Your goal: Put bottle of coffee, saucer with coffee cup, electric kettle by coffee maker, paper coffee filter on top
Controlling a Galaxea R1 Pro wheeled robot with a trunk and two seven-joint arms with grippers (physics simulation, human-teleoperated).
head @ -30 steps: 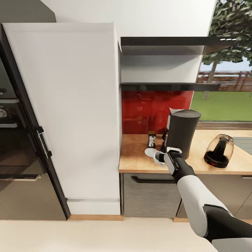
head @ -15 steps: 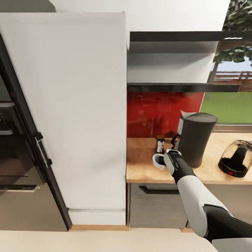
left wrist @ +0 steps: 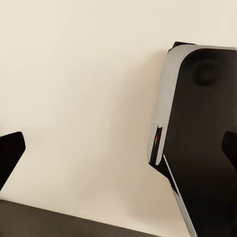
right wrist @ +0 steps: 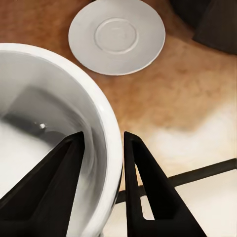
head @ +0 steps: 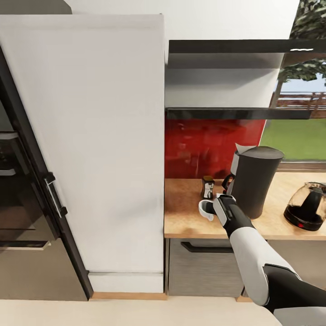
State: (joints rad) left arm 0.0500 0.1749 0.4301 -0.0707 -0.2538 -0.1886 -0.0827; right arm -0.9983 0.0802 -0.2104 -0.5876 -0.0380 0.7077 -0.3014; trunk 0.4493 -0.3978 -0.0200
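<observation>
Right pincer (right wrist: 103,148) pinches coffee cup (right wrist: 49,143) rim w/ one finger inside; light, rigid, slick, chippable. Saucer (right wrist: 116,35) on counter (right wrist: 187,113) nearby.

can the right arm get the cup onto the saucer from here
Probably yes. The right gripper pinches the coffee cup's rim, and the saucer lies bare on the countertop just ahead, nothing between them.

Your right arm (head: 253,258) has a smooth white forearm shell between a black elbow sleeve and a black wrist with a white-edged panel, its right gripper (right wrist: 103,187) carries tapered matte-black fingers, and a white-trimmed black housing (left wrist: 197,143) bears a small red mark.
</observation>
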